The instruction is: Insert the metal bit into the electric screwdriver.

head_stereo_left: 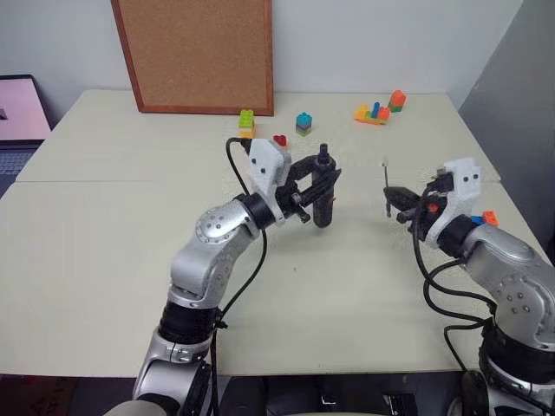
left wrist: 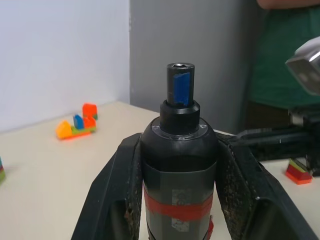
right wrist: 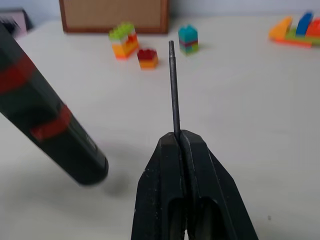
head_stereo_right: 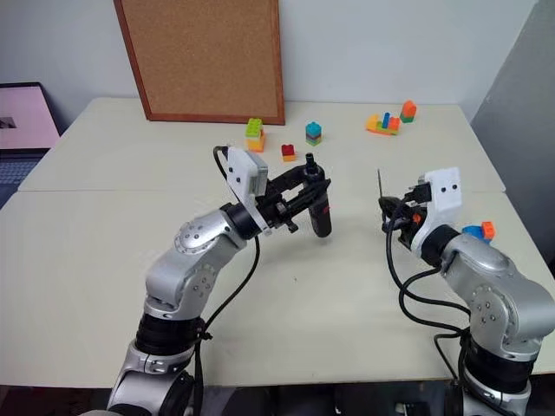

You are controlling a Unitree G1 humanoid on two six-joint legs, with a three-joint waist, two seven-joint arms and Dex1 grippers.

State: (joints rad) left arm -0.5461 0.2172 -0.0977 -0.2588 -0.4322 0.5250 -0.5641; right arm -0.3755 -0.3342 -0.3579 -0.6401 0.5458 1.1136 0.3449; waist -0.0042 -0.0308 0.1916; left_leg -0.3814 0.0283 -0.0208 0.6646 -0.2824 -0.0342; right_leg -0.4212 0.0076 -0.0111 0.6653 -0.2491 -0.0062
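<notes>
Bit (right wrist: pixel 173 85) and driver are both off the table (head_stereo_left: pixel 104 251), well apart. Your right gripper (right wrist: pixel 180 137) is pinched tight on the metal bit's middle, the rod standing upright above the fingers. Your left gripper (left wrist: pixel 177 165) is clamped round the electric screwdriver (head_stereo_left: pixel 323 195), held near upright, open socket on top. You'll likely need to turn the bit's free end toward that socket, which lies to its left.
</notes>
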